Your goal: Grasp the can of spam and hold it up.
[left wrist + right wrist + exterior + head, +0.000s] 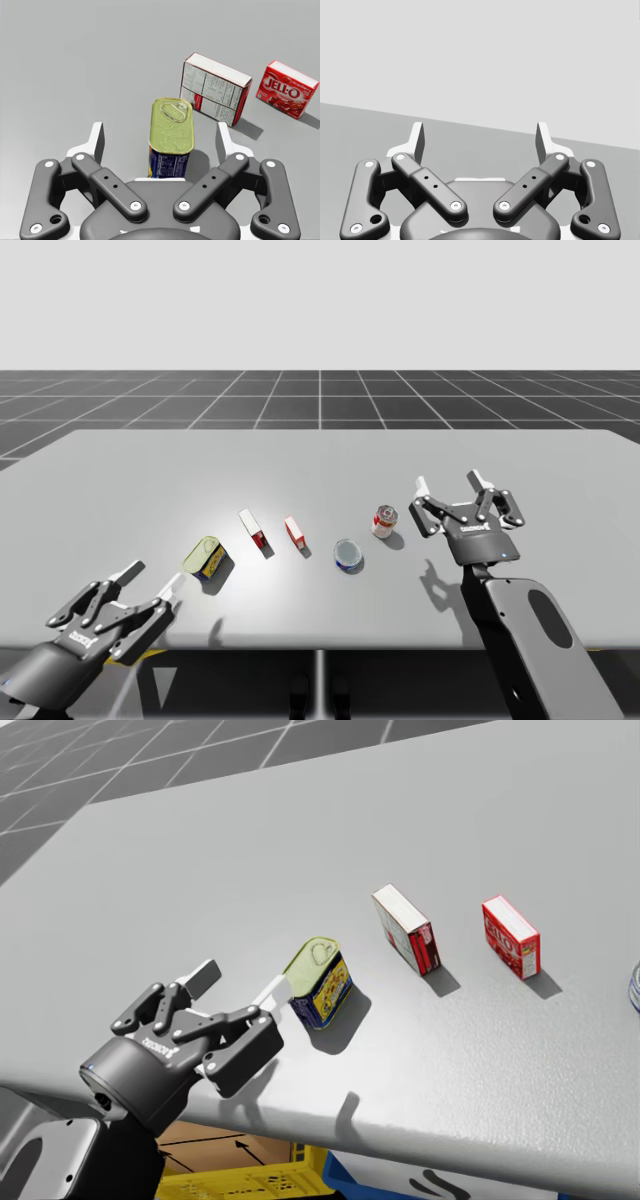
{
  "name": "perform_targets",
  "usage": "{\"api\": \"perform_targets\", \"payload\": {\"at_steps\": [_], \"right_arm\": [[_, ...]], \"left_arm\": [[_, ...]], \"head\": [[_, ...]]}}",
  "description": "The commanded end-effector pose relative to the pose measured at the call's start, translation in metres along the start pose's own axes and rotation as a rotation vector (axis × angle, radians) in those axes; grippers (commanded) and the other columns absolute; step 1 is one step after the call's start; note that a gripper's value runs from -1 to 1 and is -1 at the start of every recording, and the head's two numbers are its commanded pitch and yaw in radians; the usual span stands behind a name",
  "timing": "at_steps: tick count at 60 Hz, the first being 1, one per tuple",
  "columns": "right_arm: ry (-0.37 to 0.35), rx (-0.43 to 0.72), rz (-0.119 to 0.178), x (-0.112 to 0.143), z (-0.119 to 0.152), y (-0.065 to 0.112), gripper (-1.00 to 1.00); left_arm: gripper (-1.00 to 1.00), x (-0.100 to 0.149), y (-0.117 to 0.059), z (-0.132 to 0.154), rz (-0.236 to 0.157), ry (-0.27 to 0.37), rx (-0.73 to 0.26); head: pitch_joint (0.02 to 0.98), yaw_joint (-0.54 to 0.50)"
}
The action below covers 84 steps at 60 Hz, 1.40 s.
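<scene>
Yellow-green on top and blue on its sides, the rectangular can (170, 140) stands on the tabletop (75, 60) ahead of the spread fingers of my left claw (160, 142), which touches nothing. I judge the approach still under way. To grip well, I would push further so the pads cover the can's long flat sides, centre it, close evenly, then lift straight up. A white box (215, 90) sits just beyond, so no shoving forward. My right claw (450, 483) hangs released, well apart.
</scene>
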Motion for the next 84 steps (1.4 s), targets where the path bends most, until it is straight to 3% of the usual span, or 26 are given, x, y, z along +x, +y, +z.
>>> {"api": "perform_targets", "payload": {"at_steps": [1, 16, 39, 55, 60, 61, 62, 63, 64, 65, 66, 73, 74, 84], "right_arm": [[-0.002, -0.003, 0.006, 0.0, 0.0, -0.001, -1.0], [-0.005, -0.008, 0.014, 0.0, 0.0, -0.002, -1.0], [-0.011, -0.01, 0.024, 0.0, -0.001, -0.004, -1.0], [-0.016, -0.013, 0.021, 0.001, -0.001, -0.005, -1.0], [-0.017, -0.014, 0.021, 0.002, -0.001, -0.005, -1.0], [-0.018, -0.014, 0.02, 0.002, -0.001, -0.005, -1.0], [-0.018, -0.014, 0.02, 0.002, -0.001, -0.005, -1.0], [-0.019, -0.014, 0.019, 0.002, -0.001, -0.006, -1.0], [-0.019, -0.014, 0.019, 0.002, -0.001, -0.006, -1.0], [-0.02, -0.015, 0.019, 0.002, -0.001, -0.006, -1.0], [-0.02, -0.015, 0.019, 0.003, -0.001, -0.006, -1.0], [-0.022, -0.023, 0.026, 0.003, -0.001, -0.006, -1.0], [-0.025, -0.028, 0.037, 0.003, -0.001, -0.006, -1.0], [-0.026, -0.031, 0.036, 0.003, 0.0, -0.006, -1.0]], "left_arm": [[-1.0, -0.025, 0.001, -0.003, -0.012, 0.036, 0.008], [-1.0, -0.042, -0.001, -0.024, -0.021, 0.072, 0.016], [-1.0, -0.041, -0.009, -0.06, -0.052, 0.094, 0.029], [-1.0, -0.049, -0.006, -0.077, -0.032, 0.134, 0.041], [-1.0, -0.053, -0.006, -0.077, -0.042, 0.145, 0.038], [-0.94, -0.053, -0.006, -0.077, -0.043, 0.146, 0.04], [-0.53, -0.054, -0.006, -0.077, -0.044, 0.147, 0.042], [-0.25, -0.054, -0.007, -0.076, -0.041, 0.149, 0.04], [0.48, -0.055, -0.007, -0.076, -0.042, 0.15, 0.04], [0.85, -0.055, -0.007, -0.076, -0.04, 0.153, 0.036], [0.94, -0.055, -0.007, -0.076, -0.042, 0.153, 0.035], [1.0, -0.056, -0.008, -0.074, -0.046, 0.155, 0.028], [1.0, -0.056, -0.008, -0.074, -0.048, 0.156, 0.026], [1.0, -0.06, -0.011, -0.073, -0.058, 0.165, 0.013]], "head": [[0.865, 0.43], [0.87, 0.42], [0.868, 0.39], [0.865, 0.38], [0.862, 0.38], [0.862, 0.38], [0.862, 0.38], [0.86, 0.39], [0.859, 0.39], [0.856, 0.39], [0.853, 0.39], [0.803, 0.39], [0.768, 0.4], [0.594, 0.42]]}}
